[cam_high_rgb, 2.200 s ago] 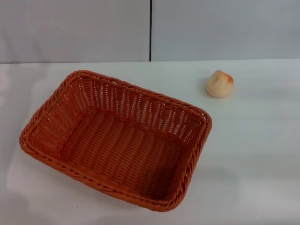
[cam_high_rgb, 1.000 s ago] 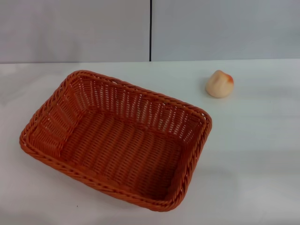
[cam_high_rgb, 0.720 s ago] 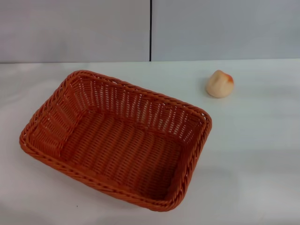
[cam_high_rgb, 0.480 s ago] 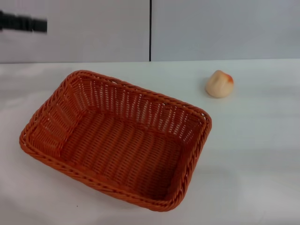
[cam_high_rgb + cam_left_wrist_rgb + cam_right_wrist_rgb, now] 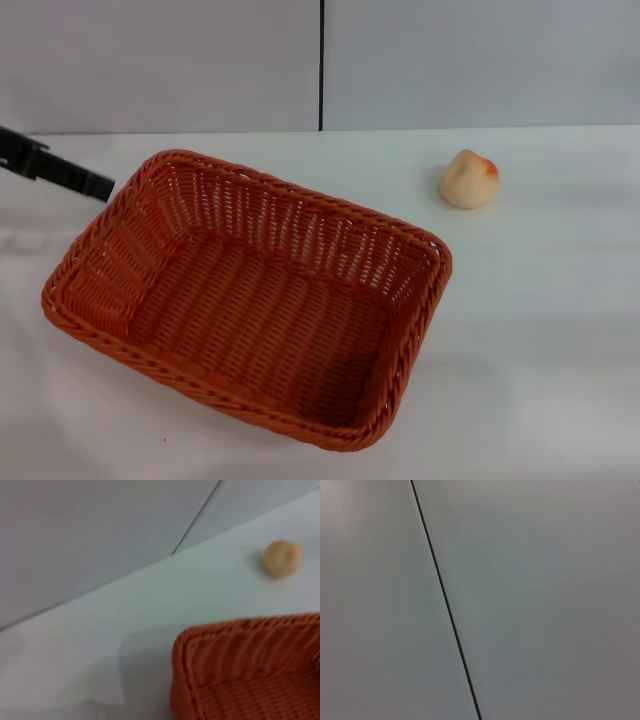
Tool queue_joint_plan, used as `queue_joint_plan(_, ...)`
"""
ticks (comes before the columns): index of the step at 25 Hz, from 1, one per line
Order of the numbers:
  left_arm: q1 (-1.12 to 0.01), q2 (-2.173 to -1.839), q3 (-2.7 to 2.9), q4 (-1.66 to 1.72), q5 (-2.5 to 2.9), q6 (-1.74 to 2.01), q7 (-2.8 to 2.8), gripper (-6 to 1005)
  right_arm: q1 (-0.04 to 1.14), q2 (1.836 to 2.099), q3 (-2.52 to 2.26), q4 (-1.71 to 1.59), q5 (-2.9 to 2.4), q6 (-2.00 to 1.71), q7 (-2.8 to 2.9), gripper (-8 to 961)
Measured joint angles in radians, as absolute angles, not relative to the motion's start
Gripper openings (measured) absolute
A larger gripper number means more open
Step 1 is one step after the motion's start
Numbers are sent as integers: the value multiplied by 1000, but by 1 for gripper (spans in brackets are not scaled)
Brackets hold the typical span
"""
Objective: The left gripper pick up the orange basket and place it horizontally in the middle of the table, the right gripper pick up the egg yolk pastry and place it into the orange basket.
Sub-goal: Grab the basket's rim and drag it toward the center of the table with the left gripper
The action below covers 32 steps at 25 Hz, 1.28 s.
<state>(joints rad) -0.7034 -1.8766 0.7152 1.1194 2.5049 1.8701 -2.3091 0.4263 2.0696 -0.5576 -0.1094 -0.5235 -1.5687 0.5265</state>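
Observation:
The orange basket (image 5: 300,225) lies skewed on the white table (image 5: 540,330), left of centre in the head view, with nothing in it. My left gripper (image 5: 100,185) reaches in from the left edge as a slim black bar, its tip just outside the basket's far left corner. The left wrist view shows that corner of the orange basket (image 5: 250,670) close by. The egg yolk pastry (image 5: 468,179) sits alone on the table to the basket's far right, and the left wrist view shows the egg yolk pastry (image 5: 281,558) farther off. My right gripper is out of view.
A grey panelled wall (image 5: 450,60) with a dark vertical seam (image 5: 321,65) backs the table. The right wrist view shows only that wall (image 5: 545,600). Bare tabletop stretches to the right of the basket and in front of the pastry.
The left gripper came into view at the upper left and has dropped down and rightward to the basket's far left corner. Basket and pastry have not moved.

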Motion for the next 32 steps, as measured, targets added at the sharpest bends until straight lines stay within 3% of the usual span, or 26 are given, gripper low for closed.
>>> queue_joint_plan(6, -743, -1917, 719, 1098, 2643, 1849, -2305, 760, 424, 2072, -559, -105, -524, -1565, 526, 541)
queue_joint_plan(27, -760, -1944, 782, 976, 2690, 1760, -2311, 751, 414, 2074, -559, -99, -527, -1543, 526, 540)
queue_joint_plan(32, -769, -1969, 784, 971, 2769, 1711, -2331, 749, 414, 2074, -560, -93, -528, -1542, 526, 540)
